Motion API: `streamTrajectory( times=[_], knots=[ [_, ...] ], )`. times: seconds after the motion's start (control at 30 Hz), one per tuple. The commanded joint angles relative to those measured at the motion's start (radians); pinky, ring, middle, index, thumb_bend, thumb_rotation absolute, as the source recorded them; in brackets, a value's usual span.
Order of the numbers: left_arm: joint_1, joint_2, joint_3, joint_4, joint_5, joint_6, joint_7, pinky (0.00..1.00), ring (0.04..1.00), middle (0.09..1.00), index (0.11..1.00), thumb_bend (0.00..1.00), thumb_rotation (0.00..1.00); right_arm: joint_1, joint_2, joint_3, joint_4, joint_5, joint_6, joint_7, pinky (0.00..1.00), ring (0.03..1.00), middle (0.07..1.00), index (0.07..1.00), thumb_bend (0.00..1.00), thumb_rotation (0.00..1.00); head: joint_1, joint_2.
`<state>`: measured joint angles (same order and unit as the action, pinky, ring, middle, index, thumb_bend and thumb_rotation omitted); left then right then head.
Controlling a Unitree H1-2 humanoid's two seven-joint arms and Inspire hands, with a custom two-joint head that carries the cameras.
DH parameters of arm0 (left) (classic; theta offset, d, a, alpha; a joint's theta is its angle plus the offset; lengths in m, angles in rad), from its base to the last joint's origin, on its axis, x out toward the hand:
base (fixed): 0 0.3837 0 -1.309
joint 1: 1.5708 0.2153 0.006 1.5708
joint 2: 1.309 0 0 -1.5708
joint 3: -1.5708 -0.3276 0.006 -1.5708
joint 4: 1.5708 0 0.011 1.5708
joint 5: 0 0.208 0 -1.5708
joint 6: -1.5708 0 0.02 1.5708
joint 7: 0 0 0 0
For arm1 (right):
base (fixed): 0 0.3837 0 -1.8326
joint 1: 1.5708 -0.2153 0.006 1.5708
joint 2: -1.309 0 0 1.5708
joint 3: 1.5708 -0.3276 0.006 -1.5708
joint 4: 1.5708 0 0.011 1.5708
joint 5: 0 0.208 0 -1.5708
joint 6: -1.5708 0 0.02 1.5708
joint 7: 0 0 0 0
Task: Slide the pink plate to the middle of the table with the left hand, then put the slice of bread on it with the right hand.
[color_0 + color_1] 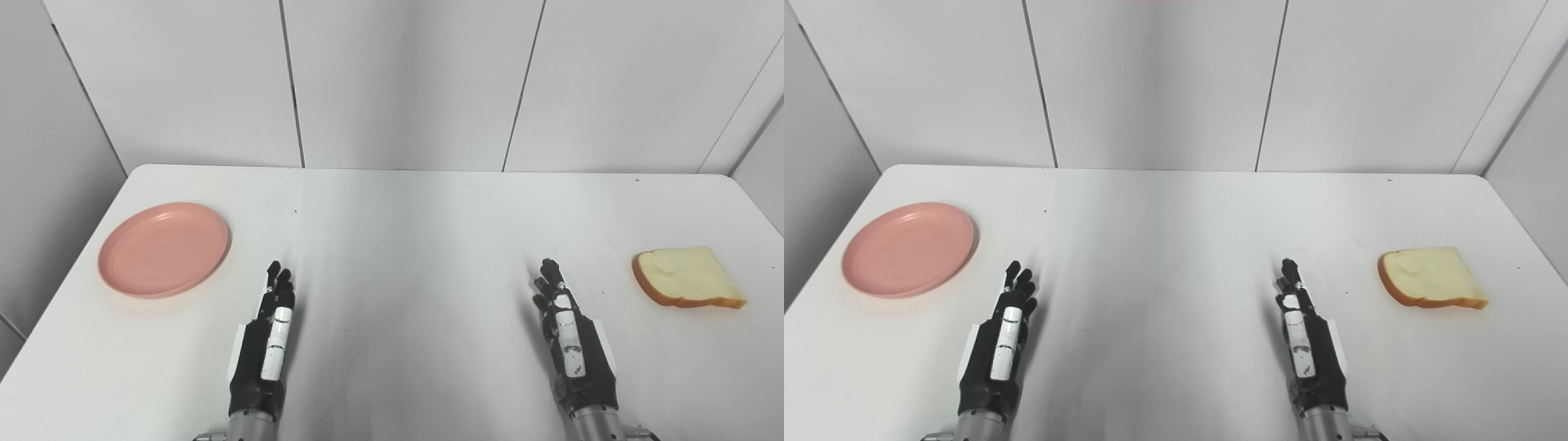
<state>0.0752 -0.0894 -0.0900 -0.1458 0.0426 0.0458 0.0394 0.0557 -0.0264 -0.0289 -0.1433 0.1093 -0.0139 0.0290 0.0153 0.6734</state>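
Observation:
A round pink plate (163,249) lies empty on the left side of the white table (404,245). A slice of bread (686,277) with a brown crust lies flat at the far right. My left hand (269,331) rests edge-on near the front, to the right of the plate and apart from it, fingers straight and holding nothing. My right hand (569,331) stands the same way near the front, left of the bread and apart from it, open and holding nothing.
White wall panels (398,79) rise just behind the table's far edge and close in at both sides. The table's left edge runs close to the plate, and its right edge close to the bread.

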Motion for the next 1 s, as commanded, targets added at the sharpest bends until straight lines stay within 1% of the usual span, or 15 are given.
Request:
streamTrajectory(
  times=[0.0,0.2,0.33,0.37,0.4,0.43,0.57,0.67,0.7,0.73,0.77,0.8,0.83,0.87,0.97],
  knots=[
    [-0.01,-0.004,-0.005,-0.005,-0.005,0.015,-0.011,1.0,1.0,1.0,1.0,0.74,0.92,0.011,0.0,-0.004,0.027,0.007,-0.037,0.008,1.0,0.973,0.979,0.951,0.86,0.95,0.0,-0.001],
    [-0.011,-0.005,-0.007,-0.001,0.0,0.015,-0.009,1.0,1.0,1.0,1.0,0.72,0.93,0.009,-0.002,-0.005,0.032,0.02,-0.037,0.014,1.0,0.96,0.973,0.95,0.85,0.94,0.01,-0.009],
    [-0.009,-0.008,-0.015,0.018,0.012,-0.011,-0.006,1.0,1.0,1.0,1.0,0.68,0.94,0.012,-0.016,-0.005,0.05,0.022,-0.054,0.026,1.0,0.961,0.976,0.955,0.86,0.95,0.047,-0.031],
    [-0.01,-0.012,-0.019,0.028,0.017,-0.021,-0.003,1.0,1.0,1.0,1.0,0.68,0.94,0.012,-0.022,-0.008,0.057,0.027,-0.057,0.031,1.0,0.962,0.976,0.956,0.86,0.96,0.08,-0.047],
    [-0.01,-0.014,-0.022,0.034,0.021,-0.028,-0.002,1.0,1.0,1.0,1.0,0.67,0.94,0.013,-0.026,-0.01,0.062,0.031,-0.059,0.035,1.0,0.964,0.977,0.957,0.85,0.96,0.08,-0.047],
    [-0.01,-0.022,-0.025,0.045,0.027,-0.036,0.004,1.0,1.0,1.0,1.0,0.68,0.94,0.013,-0.032,-0.015,0.072,0.046,-0.064,0.045,1.0,0.964,0.978,0.958,0.85,0.96,0.111,-0.067],
    [-0.009,-0.047,-0.036,0.08,0.044,-0.059,0.021,1.0,1.0,1.0,1.0,0.69,0.95,0.012,-0.049,-0.035,0.109,0.08,-0.083,0.067,1.0,0.957,0.973,0.953,0.84,0.95,0.157,-0.107],
    [-0.01,-0.061,-0.045,0.11,0.069,-0.08,0.036,1.0,1.0,1.0,1.0,0.64,0.96,0.007,-0.065,-0.046,0.149,0.099,-0.11,0.084,1.0,0.966,0.973,0.951,0.83,0.96,0.177,-0.133],
    [-0.011,-0.065,-0.048,0.124,0.078,-0.091,0.041,1.0,1.0,1.0,1.0,0.63,0.97,0.004,-0.071,-0.05,0.167,0.106,-0.121,0.091,1.0,0.968,0.974,0.951,0.82,0.96,0.19,-0.153],
    [-0.012,-0.068,-0.049,0.133,0.083,-0.098,0.044,1.0,1.0,1.0,1.0,0.62,0.97,0.002,-0.074,-0.053,0.18,0.11,-0.129,0.096,1.0,0.973,0.973,0.952,0.81,0.97,0.19,-0.153],
    [-0.014,-0.069,-0.053,0.145,0.09,-0.108,0.048,1.0,1.0,1.0,1.0,0.61,0.97,-0.001,-0.078,-0.056,0.197,0.113,-0.139,0.1,1.0,0.975,0.973,0.952,0.81,0.97,0.2,-0.173],
    [-0.016,-0.069,-0.055,0.155,0.095,-0.116,0.05,1.0,1.0,1.0,1.0,0.61,0.97,-0.004,-0.081,-0.058,0.209,0.115,-0.147,0.103,1.0,0.977,0.974,0.955,0.8,0.97,0.201,-0.176],
    [-0.019,-0.069,-0.058,0.168,0.103,-0.127,0.055,1.0,1.0,1.0,1.0,0.61,0.98,-0.007,-0.084,-0.06,0.224,0.119,-0.157,0.108,1.0,0.979,0.974,0.957,0.8,0.97,0.21,-0.194],
    [-0.022,-0.067,-0.061,0.178,0.113,-0.137,0.06,1.0,1.0,1.0,1.0,0.61,0.98,-0.009,-0.086,-0.062,0.236,0.122,-0.165,0.112,1.0,0.98,0.974,0.957,0.8,0.98,0.21,-0.194],
    [-0.028,-0.07,-0.063,0.209,0.132,-0.158,0.074,1.0,1.0,1.0,1.0,0.61,0.99,-0.017,-0.092,-0.065,0.273,0.133,-0.188,0.125,1.0,0.977,0.973,0.958,0.8,0.98,0.224,-0.224]
  ],
)
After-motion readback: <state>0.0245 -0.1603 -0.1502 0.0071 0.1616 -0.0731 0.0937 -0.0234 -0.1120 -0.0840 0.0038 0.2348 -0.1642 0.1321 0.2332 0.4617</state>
